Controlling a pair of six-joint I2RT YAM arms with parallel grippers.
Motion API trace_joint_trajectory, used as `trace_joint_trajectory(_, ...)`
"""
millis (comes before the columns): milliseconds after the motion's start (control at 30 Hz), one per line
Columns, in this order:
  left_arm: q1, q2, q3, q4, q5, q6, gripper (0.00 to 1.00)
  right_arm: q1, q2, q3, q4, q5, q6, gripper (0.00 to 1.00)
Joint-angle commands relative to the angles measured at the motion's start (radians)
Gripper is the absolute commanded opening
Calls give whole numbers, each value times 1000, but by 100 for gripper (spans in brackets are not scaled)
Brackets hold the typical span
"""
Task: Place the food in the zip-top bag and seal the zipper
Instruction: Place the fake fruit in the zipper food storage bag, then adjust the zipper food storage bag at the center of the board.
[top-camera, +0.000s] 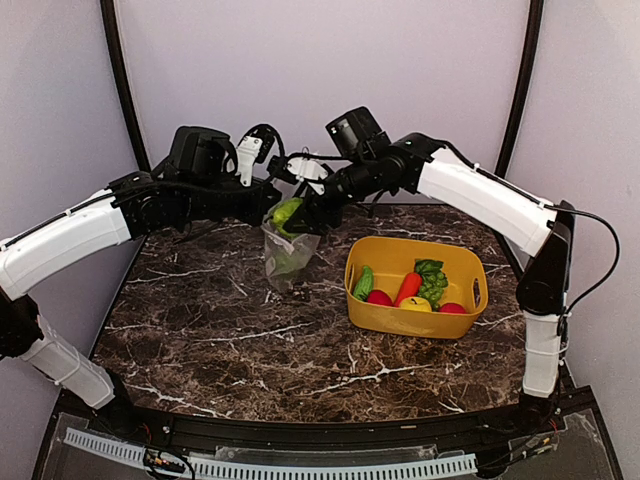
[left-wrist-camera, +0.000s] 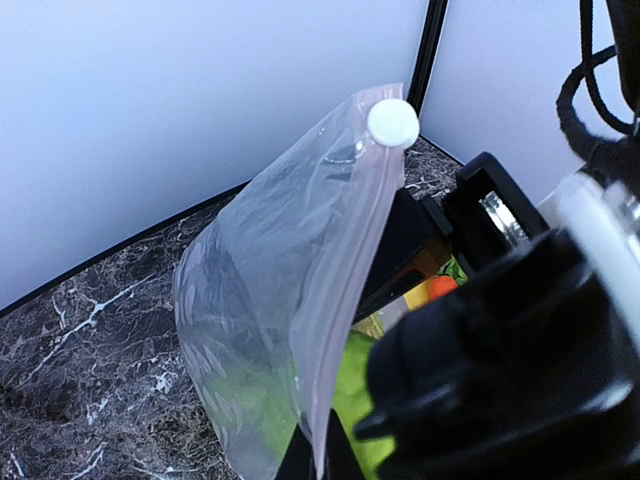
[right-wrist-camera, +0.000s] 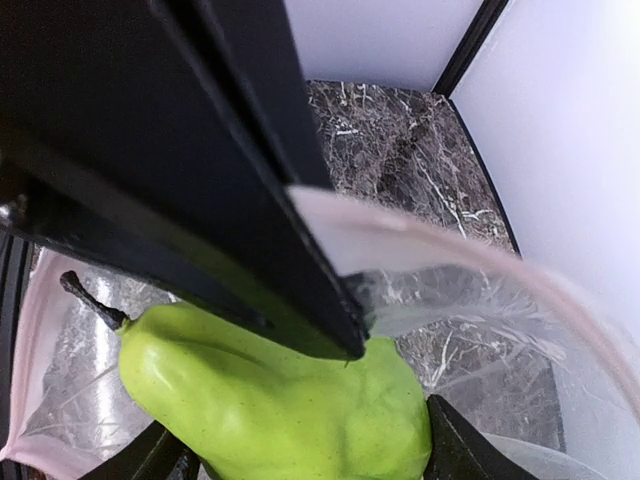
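My left gripper (top-camera: 270, 203) is clenched on the mouth edge of the zip-top bag (top-camera: 288, 255), as far as I can judge from the way the bag hangs straight down from it with its bottom near the table (top-camera: 220, 330). I hold it up like this so the floppy plastic falls open under its own weight rather than lying flat. From my left wrist, the zipper (left-wrist-camera: 352, 280) runs away from my fingers as a pinkish strip, and the slider tab (left-wrist-camera: 392, 122) sits at its far end, parked clear of the opening so it cannot block what goes in. Something green shows through the bag wall below my grip; I cannot tell what it is.

Just to the right, almost touching my left gripper, my right gripper (top-camera: 298, 213) is opening around a green pear (right-wrist-camera: 270, 395), with a finger on either side of it. The pear is at the bag's mouth, stem pointing away, with the pink rim curving around it on both sides in my right wrist view, so I judge it partly past the lip and ready to drop as I let go.

Well off to the right of both grippers, and lower, sits the yellow basket (top-camera: 415, 325). It contains the rest of the food: a cucumber (top-camera: 363, 282), red balls (top-camera: 379, 297), a carrot (top-camera: 408, 287), a lemon (top-camera: 415, 304) and leafy greens (top-camera: 431, 275). Most of the loading is undone, and the sealing comes last.
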Motion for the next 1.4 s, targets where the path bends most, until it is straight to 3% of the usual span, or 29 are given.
trace_joint_trajectory(0, -2, -29, 7, 2, 6, -2, 1, 10, -30, -56, 41, 96, 10, 76)
trace_joint_trajectory(300, -2, -5, 11, -12, -13, 14, 1, 30, -119, -46, 12, -10, 7, 96)
trace_joint_trajectory(500, -2, 6, 10, -13, -29, 17, 1, 30, -188, -63, -33, -82, -38, 98)
trace_joint_trajectory(933, 2, 28, 19, -24, -10, 26, 1, 49, -219, -211, -166, -11, -389, 65)
trace_joint_trajectory(1367, 1, 56, 54, -70, 57, 37, 1, 175, -136, -248, -117, 365, -537, 62)
